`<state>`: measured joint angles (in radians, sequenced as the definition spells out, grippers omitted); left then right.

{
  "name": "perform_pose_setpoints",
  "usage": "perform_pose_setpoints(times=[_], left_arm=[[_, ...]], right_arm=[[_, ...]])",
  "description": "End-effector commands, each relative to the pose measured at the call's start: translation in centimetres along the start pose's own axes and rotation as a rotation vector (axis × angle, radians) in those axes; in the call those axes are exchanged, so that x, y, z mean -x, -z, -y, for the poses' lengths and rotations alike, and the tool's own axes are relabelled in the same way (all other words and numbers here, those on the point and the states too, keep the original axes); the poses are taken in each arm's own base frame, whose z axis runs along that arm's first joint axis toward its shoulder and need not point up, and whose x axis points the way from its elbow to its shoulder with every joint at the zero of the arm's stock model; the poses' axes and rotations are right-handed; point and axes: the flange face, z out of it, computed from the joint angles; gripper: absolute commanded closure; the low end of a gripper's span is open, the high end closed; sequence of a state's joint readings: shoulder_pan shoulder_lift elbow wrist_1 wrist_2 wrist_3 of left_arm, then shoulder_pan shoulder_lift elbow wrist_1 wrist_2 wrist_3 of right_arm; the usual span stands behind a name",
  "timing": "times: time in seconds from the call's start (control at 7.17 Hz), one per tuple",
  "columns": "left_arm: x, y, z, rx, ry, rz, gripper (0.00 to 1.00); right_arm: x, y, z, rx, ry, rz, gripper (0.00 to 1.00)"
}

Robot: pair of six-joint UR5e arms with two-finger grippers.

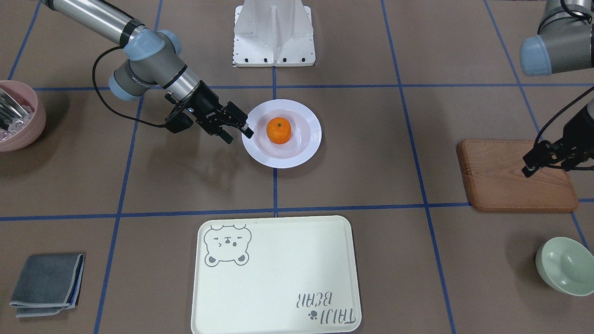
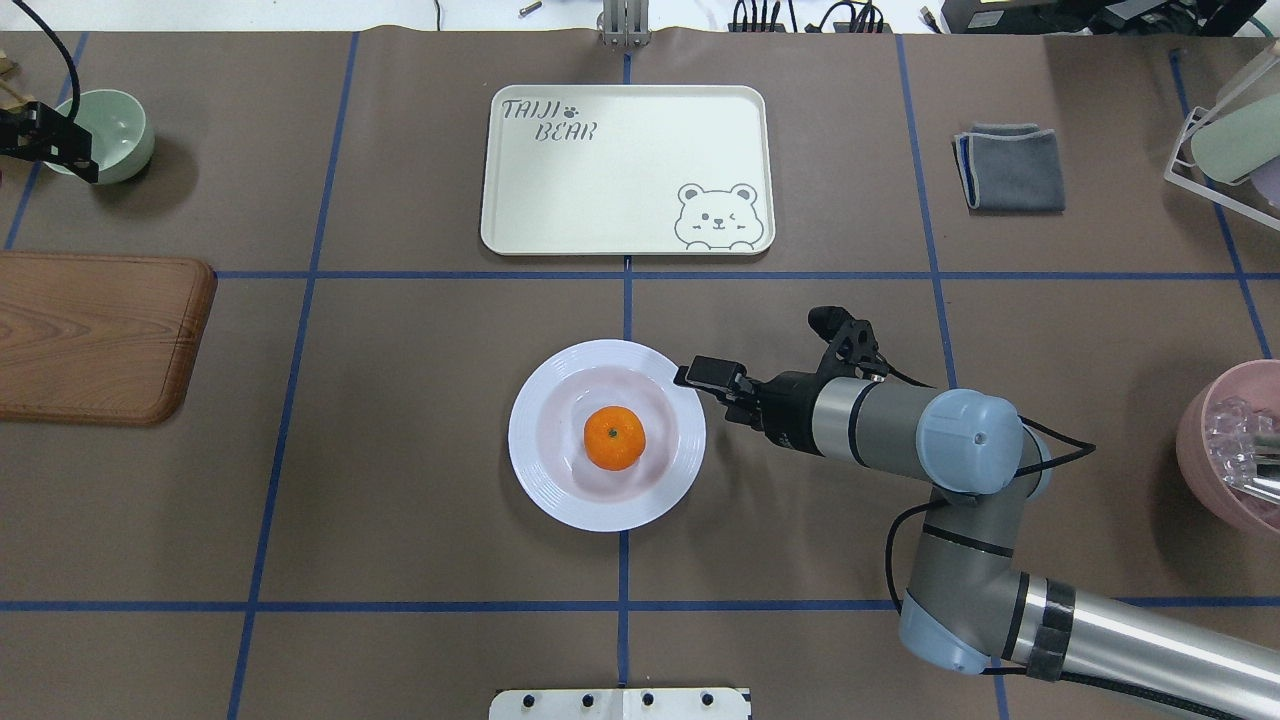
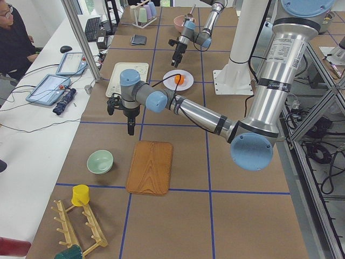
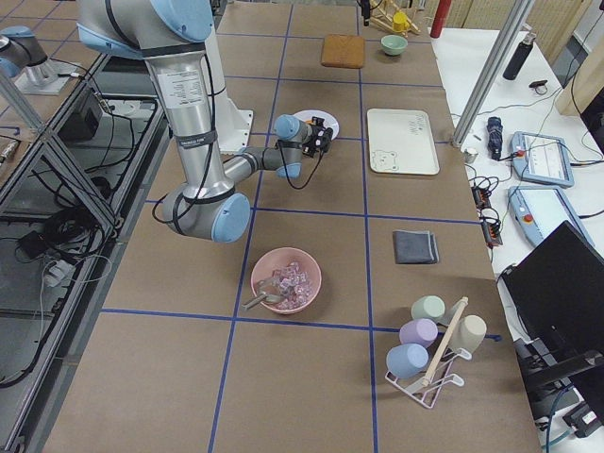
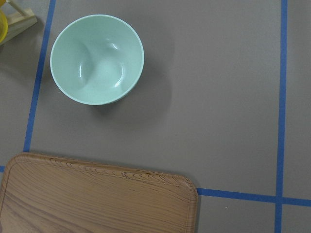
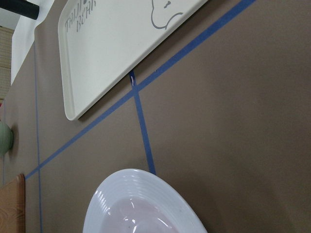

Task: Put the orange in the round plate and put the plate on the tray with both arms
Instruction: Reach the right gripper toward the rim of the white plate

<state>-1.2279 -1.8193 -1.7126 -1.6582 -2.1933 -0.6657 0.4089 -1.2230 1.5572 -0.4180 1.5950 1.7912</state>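
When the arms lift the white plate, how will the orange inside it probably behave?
The orange is round and lies loose in the sunken centre of the round plate, so it will likely roll if the plate tilts. The raised rim should probably keep it inside. It looks small, so likely light.

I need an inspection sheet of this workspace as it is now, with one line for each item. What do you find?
Surface: brown table with a blue tape grid.
Job's things: orange lies at the centre of the round plate; tray bare.
Clutter: wooden board, green bowl, grey cloth, pink bowl, cup rack.
Grippers: right gripper looks open, one fingertip over the plate's rim; left gripper hangs by the wooden board, state unclear.
Cables: black cable loops off the right wrist, clear of the plate.
Surroundings: person at a side desk; white robot base.
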Motion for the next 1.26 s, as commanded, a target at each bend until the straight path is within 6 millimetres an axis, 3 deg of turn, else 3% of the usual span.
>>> perform_pose_setpoints(times=[0.0, 0.56, 0.98, 1.12], left_arm=[[0.0, -0.1, 0.0, 0.001, 0.001, 0.002, 0.02], [0.0, -0.2, 0.0, 0.002, 0.0, 0.002, 0.02], [0.3, -0.4, -0.1, 0.005, 0.003, 0.006, 0.02], [0.5, -0.5, -0.3, 0.008, 0.005, 0.007, 0.02]], right_arm=[[-0.1, -0.7, -1.2, -0.001, -0.002, -0.003, 0.0], [-0.1, -1.9, -2.9, 0.023, -0.022, -0.006, 0.0], [1.8, -2.4, -4.5, 0.045, -0.074, 0.024, 0.0], [1.4, -2.9, -5.5, 0.027, -0.073, 0.024, 0.0]])
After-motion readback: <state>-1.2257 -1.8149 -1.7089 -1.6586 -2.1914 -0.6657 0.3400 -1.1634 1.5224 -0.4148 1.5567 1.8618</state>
